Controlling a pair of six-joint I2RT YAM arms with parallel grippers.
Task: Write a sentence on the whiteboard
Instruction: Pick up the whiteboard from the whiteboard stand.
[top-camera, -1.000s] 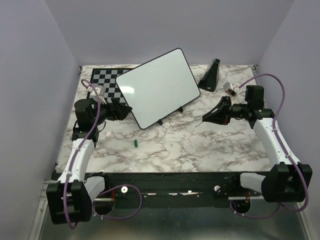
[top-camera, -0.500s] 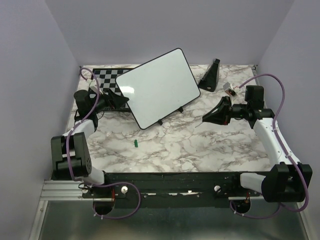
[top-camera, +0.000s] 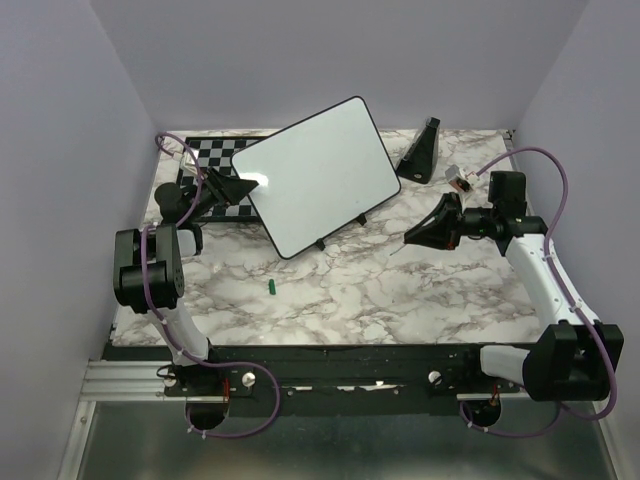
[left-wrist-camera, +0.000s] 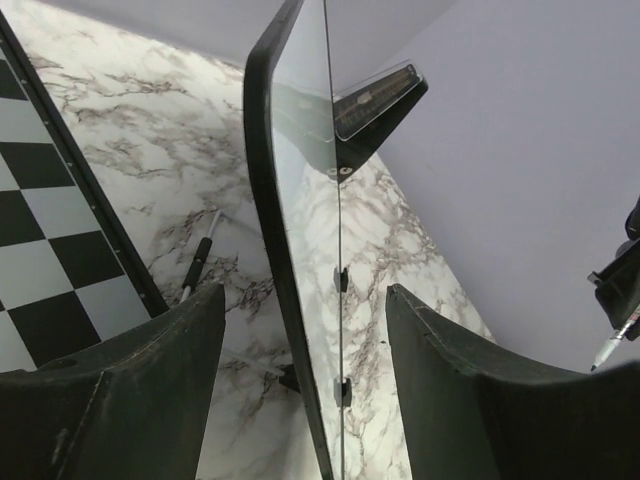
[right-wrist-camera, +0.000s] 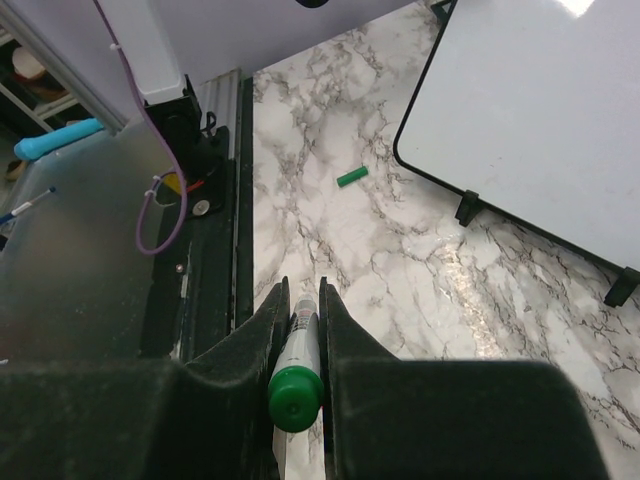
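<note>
The whiteboard (top-camera: 318, 172) stands tilted on its small black feet at the back middle of the marble table. Its face is blank white, and the sentence is not in view. My left gripper (top-camera: 243, 187) is at the board's left edge. In the left wrist view the board's black rim (left-wrist-camera: 268, 230) runs between the open jaws of the left gripper (left-wrist-camera: 305, 295), with a gap on each side. My right gripper (top-camera: 410, 238) hovers right of the board, shut on a green-ended marker (right-wrist-camera: 298, 362). The marker's tip points left, well above the table.
A green marker cap (top-camera: 271, 287) lies on the marble in front of the board, also seen as the cap (right-wrist-camera: 351, 177). The checkered chessboard (top-camera: 205, 162) lies at the back left behind my left gripper. A black wedge-shaped object (top-camera: 420, 150) stands at the back right.
My left arm has folded back and its gripper has slid up to the whiteboard's left edge, the jaws narrowing around the rim. The right arm and marker have not moved.
</note>
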